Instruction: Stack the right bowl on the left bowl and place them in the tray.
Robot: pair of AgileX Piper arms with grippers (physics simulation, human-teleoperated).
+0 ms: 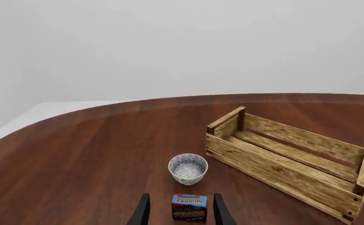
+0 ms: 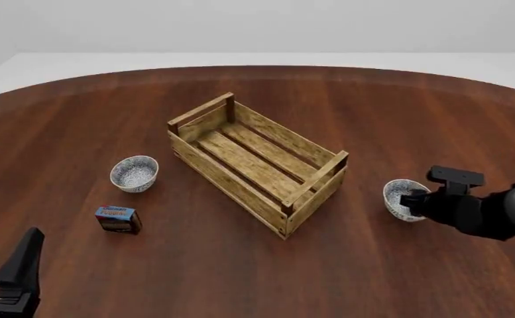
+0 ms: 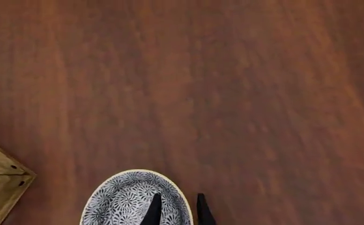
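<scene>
The left bowl (image 2: 134,173), white with grey-blue speckles, stands on the table to the left of the tray (image 2: 239,182); the left wrist view shows this bowl (image 1: 188,168) too. The tray, a slatted wooden crate, lies at an angle mid-table with nothing in it. The right bowl (image 2: 400,199) is to the tray's right. My right gripper (image 3: 177,212) is shut on its rim, one finger inside the bowl (image 3: 129,201) and one outside. My left gripper (image 1: 182,213) is open, low at the near left, well short of the left bowl.
A small blue-topped pudding box (image 2: 118,219) stands on the table just in front of the left bowl, between it and my left gripper. The round wooden table's far edge (image 2: 257,66) curves behind the tray.
</scene>
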